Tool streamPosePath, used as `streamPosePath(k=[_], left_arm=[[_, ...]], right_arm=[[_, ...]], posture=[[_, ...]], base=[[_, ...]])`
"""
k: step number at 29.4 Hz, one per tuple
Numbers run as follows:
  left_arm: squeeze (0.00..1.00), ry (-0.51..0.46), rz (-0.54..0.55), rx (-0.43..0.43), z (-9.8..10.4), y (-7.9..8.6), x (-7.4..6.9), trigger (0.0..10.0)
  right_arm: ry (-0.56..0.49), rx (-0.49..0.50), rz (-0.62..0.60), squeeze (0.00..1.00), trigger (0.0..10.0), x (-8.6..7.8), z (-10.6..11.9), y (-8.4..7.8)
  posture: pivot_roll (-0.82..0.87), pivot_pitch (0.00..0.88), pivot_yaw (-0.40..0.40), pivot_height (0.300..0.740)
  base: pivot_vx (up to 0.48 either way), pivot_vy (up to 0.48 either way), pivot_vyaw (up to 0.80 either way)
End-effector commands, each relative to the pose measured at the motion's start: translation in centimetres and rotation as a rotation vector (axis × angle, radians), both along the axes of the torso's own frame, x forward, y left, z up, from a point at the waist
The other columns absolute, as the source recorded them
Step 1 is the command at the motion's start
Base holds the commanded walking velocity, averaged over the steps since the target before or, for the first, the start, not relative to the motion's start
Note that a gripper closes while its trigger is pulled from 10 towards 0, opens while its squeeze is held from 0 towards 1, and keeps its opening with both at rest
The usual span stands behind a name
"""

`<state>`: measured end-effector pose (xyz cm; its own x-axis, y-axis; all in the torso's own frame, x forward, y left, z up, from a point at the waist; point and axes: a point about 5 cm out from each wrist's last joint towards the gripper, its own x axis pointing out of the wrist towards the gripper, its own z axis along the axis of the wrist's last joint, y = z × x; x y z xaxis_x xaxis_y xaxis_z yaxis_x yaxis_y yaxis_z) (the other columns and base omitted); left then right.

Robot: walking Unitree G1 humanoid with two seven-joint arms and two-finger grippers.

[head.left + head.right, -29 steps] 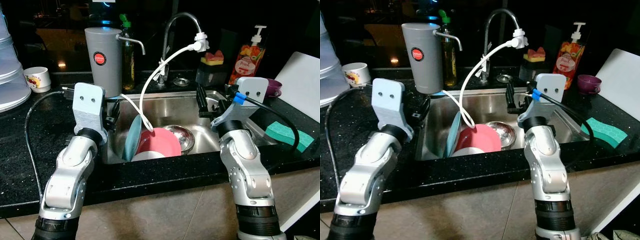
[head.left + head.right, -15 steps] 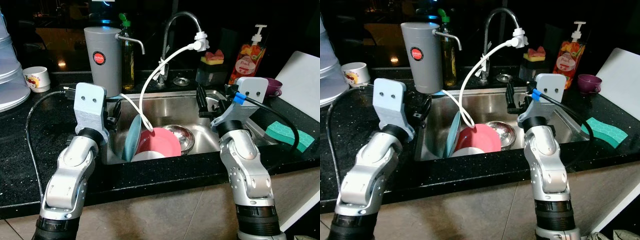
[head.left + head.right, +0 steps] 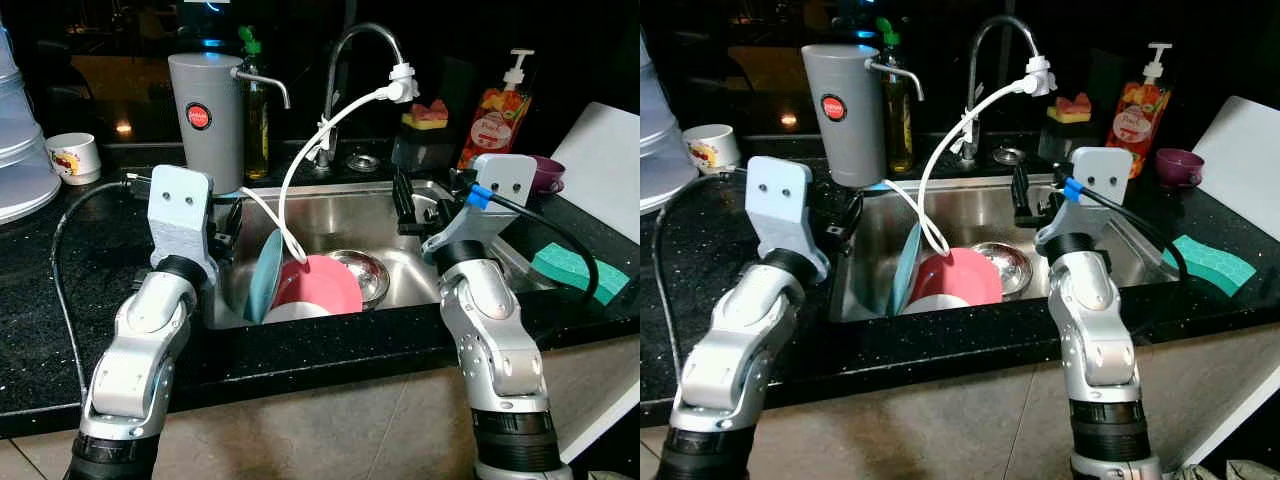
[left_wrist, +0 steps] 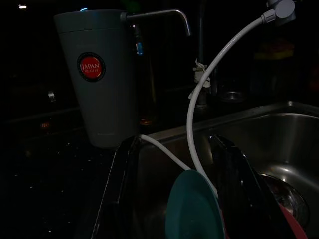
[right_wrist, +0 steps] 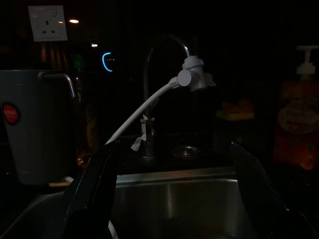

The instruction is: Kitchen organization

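Note:
A steel sink (image 3: 335, 192) holds a teal plate (image 3: 263, 280) standing on edge, a pink plate (image 3: 325, 285) leaning beside it, a white dish (image 3: 290, 312) at the front and a steel bowl (image 3: 366, 273) over the drain. My left gripper (image 3: 228, 222) hovers open at the sink's left rim, just left of the teal plate (image 4: 192, 209). Over the sink's right side my right gripper (image 3: 408, 210) is open and empty, pointing toward the faucet (image 5: 159, 55). A white hose (image 3: 300, 160) runs from the faucet tip down into the sink.
A grey water filter (image 3: 205, 115) and an oil bottle (image 3: 256, 110) stand behind the sink's left corner. A white mug (image 3: 74, 157) sits far left. To the right are a soap bottle (image 3: 490, 110), purple cup (image 3: 547, 172), green sponge (image 3: 575, 268) and white board (image 3: 605, 160).

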<state>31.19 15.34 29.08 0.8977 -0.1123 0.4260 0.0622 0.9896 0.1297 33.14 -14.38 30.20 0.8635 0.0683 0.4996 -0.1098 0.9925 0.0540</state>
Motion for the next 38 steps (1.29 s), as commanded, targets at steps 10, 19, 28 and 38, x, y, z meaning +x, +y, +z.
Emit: streamPosePath(k=[10,19,28,38], left_arm=[[0.00,-0.011,-0.001,0.010,0.10,-0.23,-0.13,10.0],[0.00,-0.006,-0.005,0.012,-0.10,-0.33,-0.09,10.0],[0.00,-0.007,-0.007,0.014,-0.11,-0.36,-0.07,10.0],[0.00,-0.009,-0.012,0.014,-0.10,-0.48,-0.06,10.0]], right_arm=[[-0.001,-0.002,0.006,0.00,10.0,-0.11,0.08,0.05],[0.000,-0.004,0.007,0.00,10.0,-0.13,0.02,0.10],[-0.001,-0.005,0.013,0.00,10.0,-0.09,0.05,0.21],[-0.005,-0.006,0.011,0.00,10.0,-0.11,0.10,0.21]], posture=[[0.11,0.099,-0.059,0.740],[0.11,0.095,-0.058,0.740],[0.11,0.095,-0.058,0.740],[0.11,0.095,-0.058,0.740]], base=[[0.000,0.000,0.00],[0.000,0.000,0.00],[0.000,0.000,0.00],[0.000,0.000,0.00]])
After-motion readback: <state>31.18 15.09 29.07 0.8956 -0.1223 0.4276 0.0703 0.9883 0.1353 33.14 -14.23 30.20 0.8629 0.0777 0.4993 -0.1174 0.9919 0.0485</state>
